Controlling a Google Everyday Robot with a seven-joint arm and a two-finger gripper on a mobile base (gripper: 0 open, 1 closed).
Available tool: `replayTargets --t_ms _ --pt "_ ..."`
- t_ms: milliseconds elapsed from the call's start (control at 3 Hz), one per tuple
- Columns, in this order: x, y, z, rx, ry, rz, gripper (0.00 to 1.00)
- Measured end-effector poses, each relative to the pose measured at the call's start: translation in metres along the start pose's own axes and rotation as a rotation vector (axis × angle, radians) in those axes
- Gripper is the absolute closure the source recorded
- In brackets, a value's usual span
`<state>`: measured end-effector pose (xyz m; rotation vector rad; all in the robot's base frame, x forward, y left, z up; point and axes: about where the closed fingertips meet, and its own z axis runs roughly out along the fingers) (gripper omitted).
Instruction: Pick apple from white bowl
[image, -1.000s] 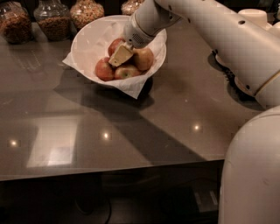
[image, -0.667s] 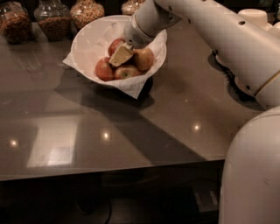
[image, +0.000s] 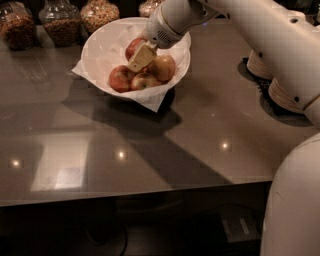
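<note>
Camera view: jaws in white bowl (image: 102, 47) at apple (image: 132, 47), grip seems made; glossy counter (image: 175, 145), jars (image: 62, 22) behind.

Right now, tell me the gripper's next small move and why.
Probably keep raising the gripper, with the dark red apple in its grip. The gripper is inside the white bowl, its tip at that apple's front edge, with a paler apple close on the other side. The dark red apple has begun to rise, so the grasp seems made.
</note>
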<state>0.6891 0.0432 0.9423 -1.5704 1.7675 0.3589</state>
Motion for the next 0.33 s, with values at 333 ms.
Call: replayTargets --t_ms 333 --pt "-0.0185 0.0005 -0.0307 0.017 -0.034 -0.041 1.0"
